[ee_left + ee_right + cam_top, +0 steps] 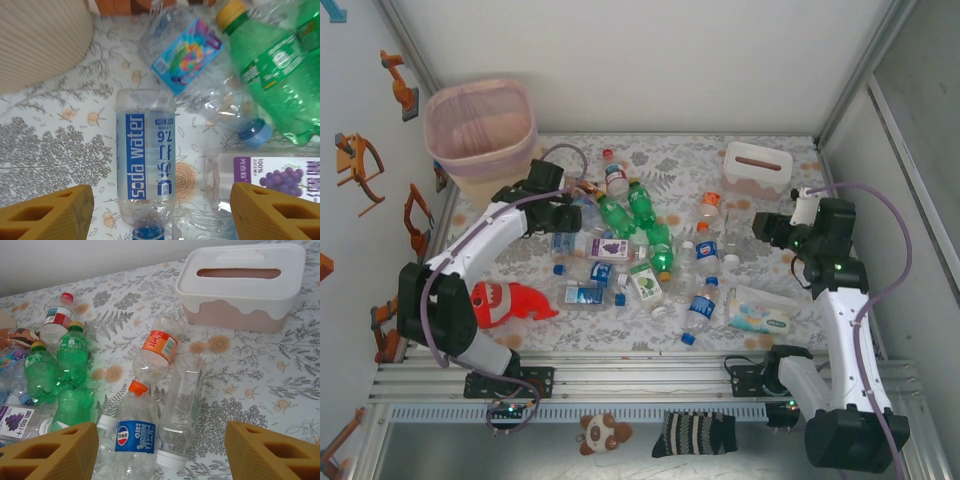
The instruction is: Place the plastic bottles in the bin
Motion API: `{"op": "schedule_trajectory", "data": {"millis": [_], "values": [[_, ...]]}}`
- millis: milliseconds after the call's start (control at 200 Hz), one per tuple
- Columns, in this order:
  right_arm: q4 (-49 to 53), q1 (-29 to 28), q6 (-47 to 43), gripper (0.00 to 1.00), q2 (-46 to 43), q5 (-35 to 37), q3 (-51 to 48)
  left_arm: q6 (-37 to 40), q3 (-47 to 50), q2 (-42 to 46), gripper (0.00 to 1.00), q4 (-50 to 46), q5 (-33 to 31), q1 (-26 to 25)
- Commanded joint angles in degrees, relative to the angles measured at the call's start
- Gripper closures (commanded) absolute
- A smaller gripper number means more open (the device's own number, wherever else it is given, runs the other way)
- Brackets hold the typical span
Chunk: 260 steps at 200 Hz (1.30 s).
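Bin (480, 125): upright at the far left corner of the bench (670, 160).
Plastic bottles (640, 240): lying scattered on the bench, right of the bin and nearer the arms.
Left pincer (563, 212): just right of the bin's base, fingers spread, gripping nothing; a soda-water bottle (145, 165) lies between them.
Right pincer (161, 432): far right of the bin, spread, empty, facing orange-capped clear bottles (150, 365).
Tissue box (757, 167): far right of the bin.

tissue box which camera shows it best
The right wrist view: the tissue box is close and whole, with its top slot plain to see. The top external view shows it small and far off, from above.
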State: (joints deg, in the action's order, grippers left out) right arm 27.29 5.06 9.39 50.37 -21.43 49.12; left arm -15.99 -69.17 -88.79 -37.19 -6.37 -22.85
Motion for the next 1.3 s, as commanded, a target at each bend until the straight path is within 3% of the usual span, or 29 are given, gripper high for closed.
{"op": "schedule_trajectory", "data": {"millis": [0, 571, 721, 881, 1297], "values": [[-0.3, -0.3, -0.6, 0.33, 0.0, -0.5, 0.9, -1.6, 1.6, -2.1, 0.3, 2.7, 0.7, 0.1], [0.5, -0.3, -0.9, 0.33, -0.8, 0.8, 0.8, -0.3, 6.8, -9.8, 0.36, 8.2, 2.3, 2.3], [1.6, -0.3, -1.0, 0.33, -0.4, 0.7, 1.9, -0.4, 7.5, -10.1, 0.45, 9.0, 2.8, 2.5], [2.3, -0.4, -1.2, 0.33, -0.9, 0.3, 2.4, -0.9, 8.0, -8.7, 0.5, 8.7, 2.2, 2.5], [0.6, -0.6, -0.1, 0.34, -0.3, -2.5, 2.0, -0.9, 3.9, 0.6, 0.51, 2.3, -0.5, 1.8]]}}
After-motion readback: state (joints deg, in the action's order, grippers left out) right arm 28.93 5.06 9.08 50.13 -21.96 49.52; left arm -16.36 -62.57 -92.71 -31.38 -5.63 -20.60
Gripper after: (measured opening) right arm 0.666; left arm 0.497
